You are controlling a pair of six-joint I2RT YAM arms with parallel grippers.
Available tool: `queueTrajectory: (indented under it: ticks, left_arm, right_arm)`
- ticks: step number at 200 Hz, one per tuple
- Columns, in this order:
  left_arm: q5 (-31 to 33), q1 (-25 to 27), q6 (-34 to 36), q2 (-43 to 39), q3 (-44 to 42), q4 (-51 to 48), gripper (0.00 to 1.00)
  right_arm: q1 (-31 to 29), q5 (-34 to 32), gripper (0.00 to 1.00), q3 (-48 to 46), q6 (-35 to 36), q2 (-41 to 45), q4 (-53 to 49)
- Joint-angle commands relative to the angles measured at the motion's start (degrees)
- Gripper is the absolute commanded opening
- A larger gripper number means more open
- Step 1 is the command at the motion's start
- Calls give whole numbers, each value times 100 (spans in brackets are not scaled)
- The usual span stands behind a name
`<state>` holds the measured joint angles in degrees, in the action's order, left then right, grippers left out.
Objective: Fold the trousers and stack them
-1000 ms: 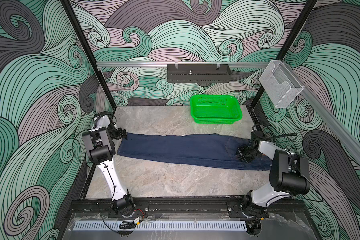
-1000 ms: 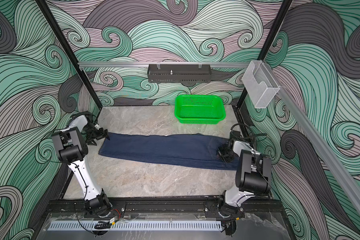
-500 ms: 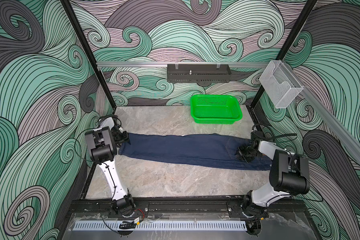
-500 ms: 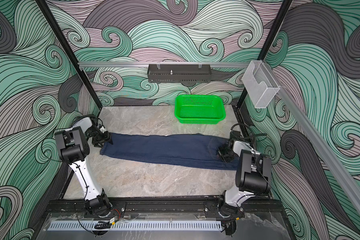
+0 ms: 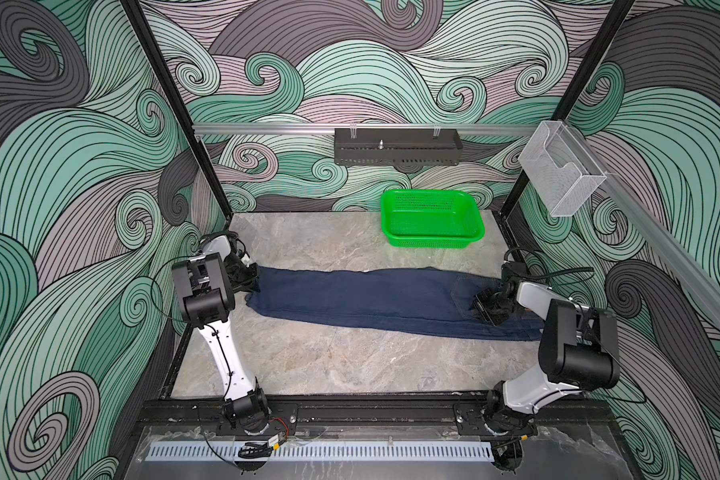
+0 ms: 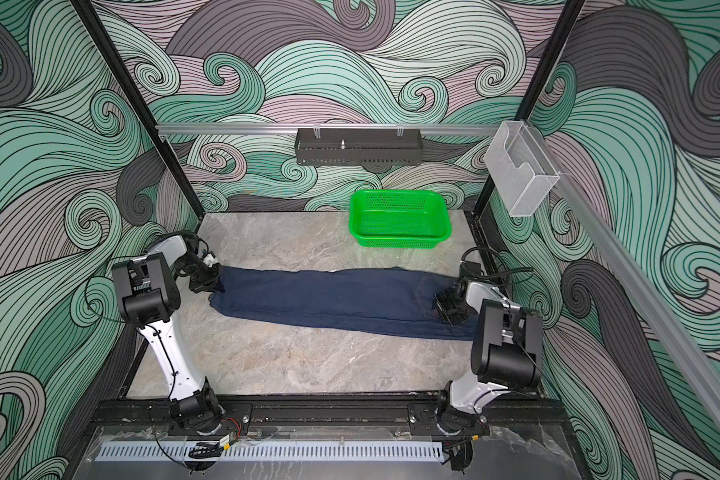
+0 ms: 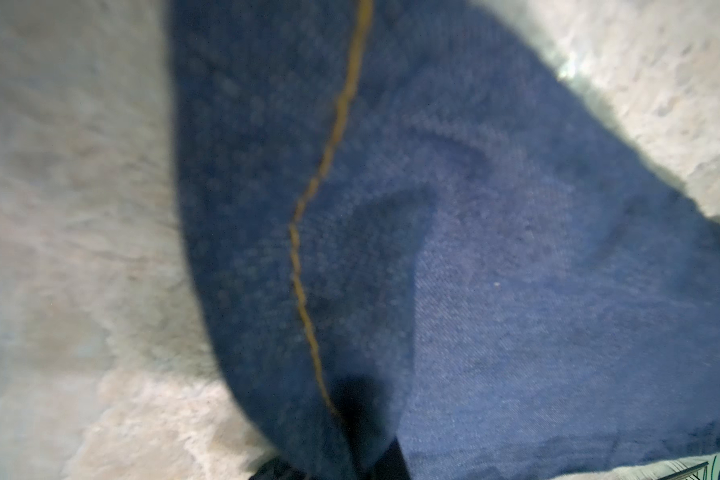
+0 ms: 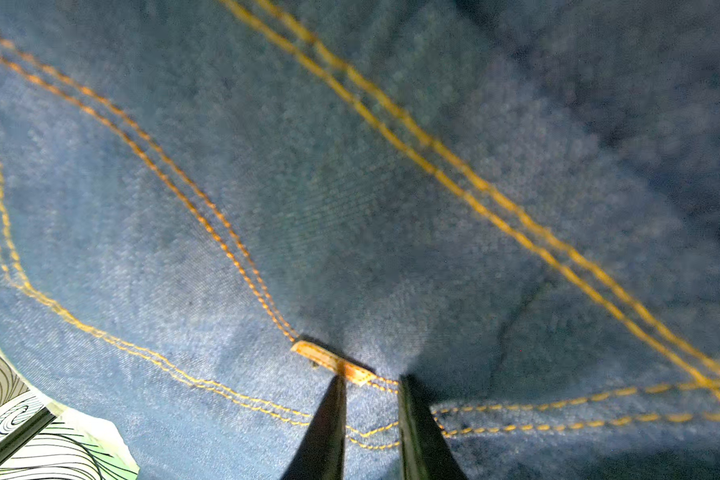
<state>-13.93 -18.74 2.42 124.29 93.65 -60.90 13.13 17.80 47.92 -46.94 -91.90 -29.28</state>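
The trousers [image 5: 371, 297] [image 6: 333, 299] are dark navy jeans lying lengthwise across the table, hems at the left and waist at the right. My left gripper [image 5: 253, 286] [image 6: 217, 286] sits at the hem end, shut on the cloth. In the left wrist view the trousers [image 7: 474, 270], with an orange stitch line, cover the jaws. My right gripper [image 5: 485, 306] [image 6: 445, 308] rests on the back pocket near the waist. In the right wrist view its two dark fingers [image 8: 329, 428] pinch a fold of the trousers [image 8: 350, 208] beside a tan pocket tack; right gripper [image 8: 371, 399].
A green basket [image 5: 431, 218] [image 6: 398, 218] stands at the back right of the marble table [image 5: 329, 365]. On the back wall hangs a black rack [image 5: 398, 146], and a white wire-mesh holder [image 5: 560, 170] is fixed to the right rail.
My left gripper has moved right onto the hem end and closed on it, bunching the cloth a little. The right arm has not moved.
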Motion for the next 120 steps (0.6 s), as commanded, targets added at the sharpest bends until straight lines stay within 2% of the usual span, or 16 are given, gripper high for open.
queueTrajectory:
  ticks: [1, 76, 120]
  left_arm:
    - [-8, 49, -1, -334, -46, -65, 0]
    - [1540, -117, -236, -930, 45, 250, 0]
    - [2281, -354, -379, -1141, 184, 482, 0]
  right_arm:
    - [-102, -64, 24, -93, 25, -100, -79]
    - [-715, -94, 25, 78, -184, -23, -98]
    - [-1047, -113, 41, 409, -163, 297, -321]
